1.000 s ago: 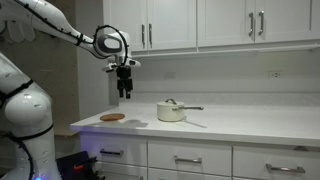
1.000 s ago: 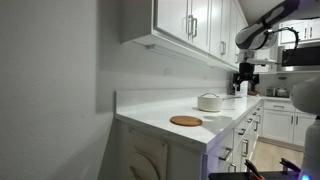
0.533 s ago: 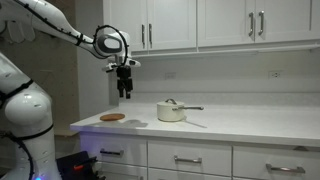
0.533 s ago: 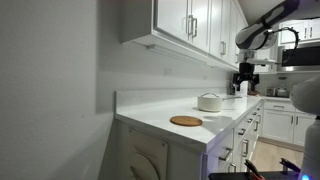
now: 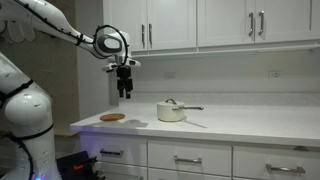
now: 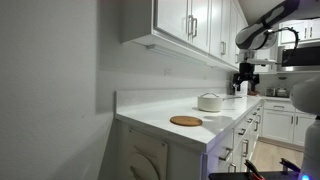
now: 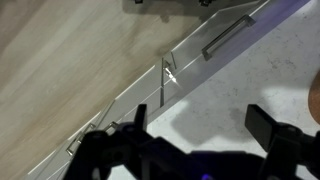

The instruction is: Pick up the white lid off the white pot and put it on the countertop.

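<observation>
White upper cabinets (image 5: 225, 22), bar-handled drawers (image 5: 190, 165) below; plain grey wall (image 6: 50, 80); dim light.

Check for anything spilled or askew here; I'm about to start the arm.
Nothing stands out. The white lid sits level on the white pot, the brown disc lies flat on the countertop, and the gripper hangs above, touching nothing.

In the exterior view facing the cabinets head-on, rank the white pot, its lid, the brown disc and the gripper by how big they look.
1. white pot, handle included
2. gripper, though it may sit nearer the camera
3. brown disc and white lid: about alike
</observation>
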`<state>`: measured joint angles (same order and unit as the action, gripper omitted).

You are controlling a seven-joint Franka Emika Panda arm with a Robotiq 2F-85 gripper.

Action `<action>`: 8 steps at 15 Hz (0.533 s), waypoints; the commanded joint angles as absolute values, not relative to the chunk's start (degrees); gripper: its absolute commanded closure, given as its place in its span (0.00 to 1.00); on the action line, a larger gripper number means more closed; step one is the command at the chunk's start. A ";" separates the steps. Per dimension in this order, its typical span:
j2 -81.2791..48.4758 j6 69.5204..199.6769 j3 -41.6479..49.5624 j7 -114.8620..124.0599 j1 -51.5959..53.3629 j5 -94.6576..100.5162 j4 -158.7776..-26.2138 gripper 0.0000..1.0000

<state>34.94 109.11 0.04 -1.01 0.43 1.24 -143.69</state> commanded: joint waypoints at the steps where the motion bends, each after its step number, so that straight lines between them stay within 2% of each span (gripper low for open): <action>1: 35.07 111.33 1.29 -4.14 -0.13 3.36 -143.15 0.00; 8: 32.74 117.42 5.86 -17.72 1.59 5.29 -142.21 0.00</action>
<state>34.51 116.33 4.22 -11.53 0.48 4.63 -143.45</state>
